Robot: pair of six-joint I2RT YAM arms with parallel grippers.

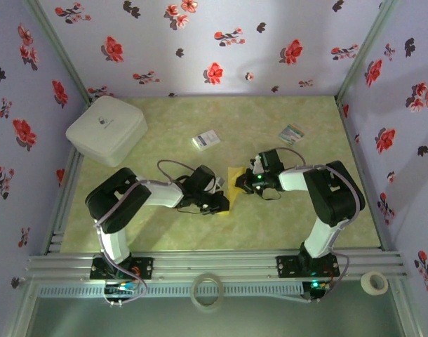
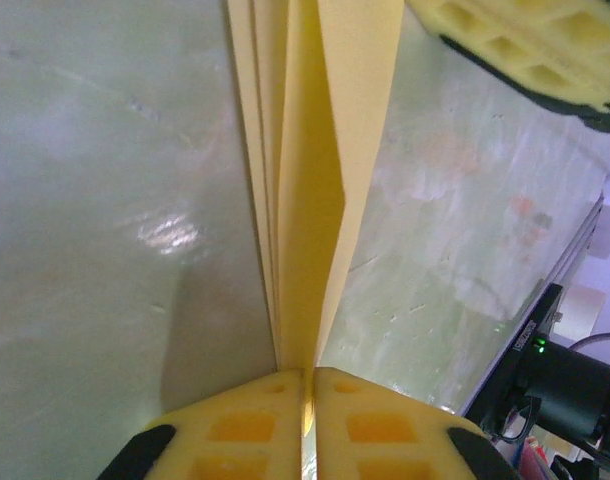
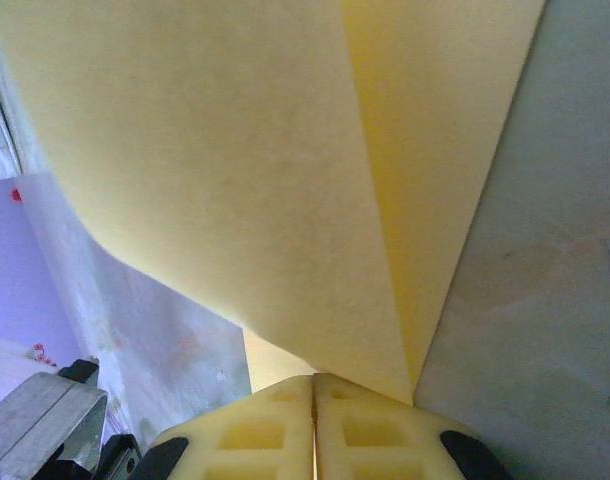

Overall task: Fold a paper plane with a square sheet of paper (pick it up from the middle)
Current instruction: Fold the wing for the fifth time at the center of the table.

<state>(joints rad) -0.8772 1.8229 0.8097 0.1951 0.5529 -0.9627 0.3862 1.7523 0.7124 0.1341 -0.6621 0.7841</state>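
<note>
At left, my left pincer (image 1: 215, 199) (image 2: 307, 376) has its yellow foam pads pressed together on one end of the thin yellow-tan paper sheet (image 1: 235, 184) (image 2: 315, 180), which is creased into several long layers and sits between the two arms at the middle of the pale green counter (image 1: 165, 140). To the right, my right pincer (image 1: 250, 181) (image 3: 313, 380) is closed too, apparently nipping the paper's folded edge. I judge the paper light, limp and easily torn, best held along the stiffer folded spine.
</note>
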